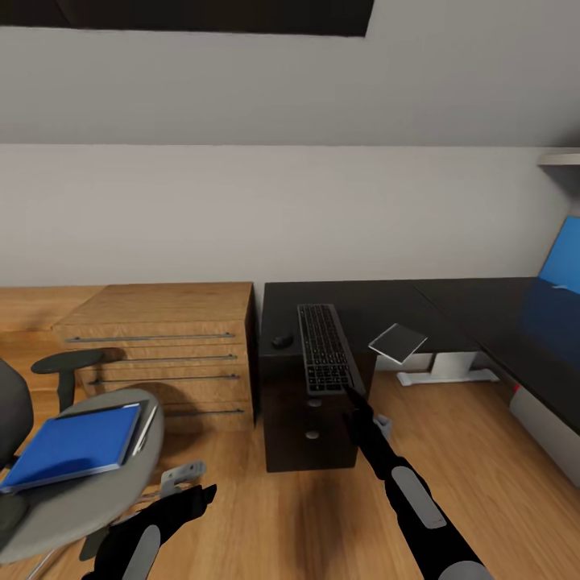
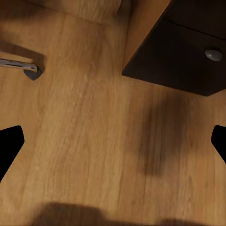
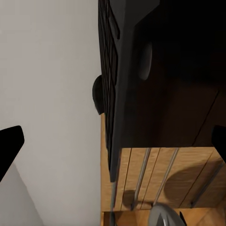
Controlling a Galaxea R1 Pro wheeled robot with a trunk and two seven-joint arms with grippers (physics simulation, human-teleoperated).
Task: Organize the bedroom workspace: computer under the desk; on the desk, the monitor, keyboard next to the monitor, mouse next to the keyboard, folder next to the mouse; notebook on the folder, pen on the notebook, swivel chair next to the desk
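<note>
The silver keyboard (image 1: 325, 346) lies lengthwise on the black desk (image 1: 379, 302), its near end hanging past the front edge above the drawer unit (image 1: 310, 435). A black mouse (image 1: 282, 341) sits to its left. A grey notebook (image 1: 398, 342) rests tilted at the desk's front edge. The blue folder (image 1: 72, 447) lies on the swivel chair (image 1: 121, 483) seat at lower left. My right gripper (image 1: 353, 396) is open just below the keyboard's near end; its wrist view looks along the keyboard edge (image 3: 110, 94) and mouse (image 3: 97, 94). My left gripper (image 1: 197, 495) hangs open over the floor (image 2: 94, 141).
A low light-wood cabinet (image 1: 169, 338) with long handles stands left of the desk. The chair's armrest (image 1: 68, 361) is in front of it. A chrome chair leg (image 2: 21, 66) lies on the floor. A blue panel (image 1: 564, 258) shows at the far right.
</note>
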